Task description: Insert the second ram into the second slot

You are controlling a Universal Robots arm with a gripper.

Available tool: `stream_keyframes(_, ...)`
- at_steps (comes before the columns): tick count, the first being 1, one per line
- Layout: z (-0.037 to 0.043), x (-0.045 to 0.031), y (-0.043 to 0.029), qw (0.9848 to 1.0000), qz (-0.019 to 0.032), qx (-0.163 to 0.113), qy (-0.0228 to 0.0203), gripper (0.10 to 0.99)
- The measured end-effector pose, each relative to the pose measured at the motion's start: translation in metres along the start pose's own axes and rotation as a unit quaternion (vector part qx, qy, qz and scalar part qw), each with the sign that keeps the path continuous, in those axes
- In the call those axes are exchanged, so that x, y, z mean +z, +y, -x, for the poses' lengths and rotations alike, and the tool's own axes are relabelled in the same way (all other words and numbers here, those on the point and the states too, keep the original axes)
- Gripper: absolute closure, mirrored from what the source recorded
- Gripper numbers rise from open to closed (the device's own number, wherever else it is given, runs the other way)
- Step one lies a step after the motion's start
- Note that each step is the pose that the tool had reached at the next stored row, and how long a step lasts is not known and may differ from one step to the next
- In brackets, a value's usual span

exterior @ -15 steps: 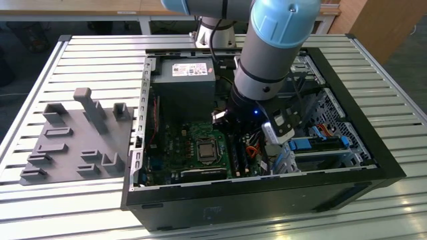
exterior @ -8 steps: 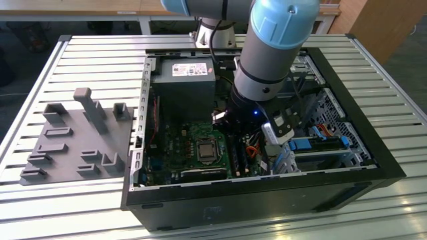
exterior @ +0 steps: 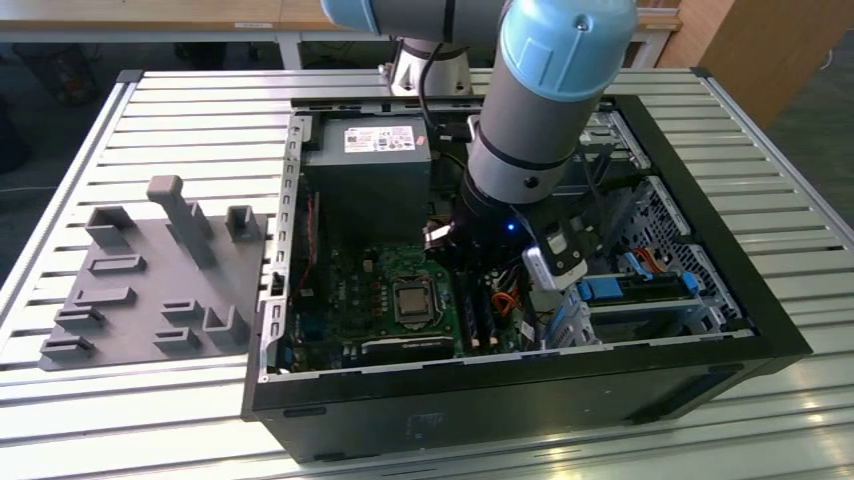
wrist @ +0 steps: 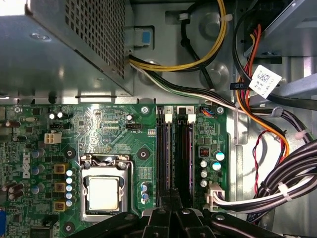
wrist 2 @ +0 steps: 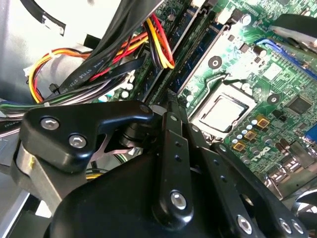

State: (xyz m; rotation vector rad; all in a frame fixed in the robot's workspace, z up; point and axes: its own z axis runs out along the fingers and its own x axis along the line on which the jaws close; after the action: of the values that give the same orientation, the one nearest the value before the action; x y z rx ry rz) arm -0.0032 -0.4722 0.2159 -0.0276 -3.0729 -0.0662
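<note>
- The arm's black gripper [wrist: 171,208] hung low inside the open black computer case [exterior: 747,330], directly over the green motherboard [wrist: 109,134].
- Its fingers [wrist: 171,198] sat close together; whether they pinched anything could not be told.
- The second ram, a thin dark stick [wrist: 184,153], appeared to stand in the second slot, the right-hand one in the first wrist view.
- Its long axis ran straight away from the fingertips, towards the far power-supply box [wrist: 54,44], parallel to the neighbouring slot [wrist: 163,153].
- The silver processor socket [wrist: 104,191] lay left of both slots.
</note>
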Motion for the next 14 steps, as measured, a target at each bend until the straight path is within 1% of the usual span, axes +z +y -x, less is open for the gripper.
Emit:
stream_keyframes(2, 0.0, 0.0001, 0.0001, 1.0, 0.0002, 0.0, 0.0, 0.98)
stream_keyframes(4, 0.0, -0.0014, 0.0003, 1.0, 0.0011, 0.0, -0.0003, 0.98)
stream_keyframes(5, -0.0001, -0.0026, 0.0006, 1.0, 0.0018, 0.0, -0.0005, 0.98)
stream_keyframes(7, -0.0004, -0.0068, 0.0004, 1.0, 0.0003, 0.0, -0.0001, 0.98)
stream_keyframes(14, -0.001, -0.0152, 0.0007, 1.0, 0.0002, 0.0, -0.0001, 0.98)
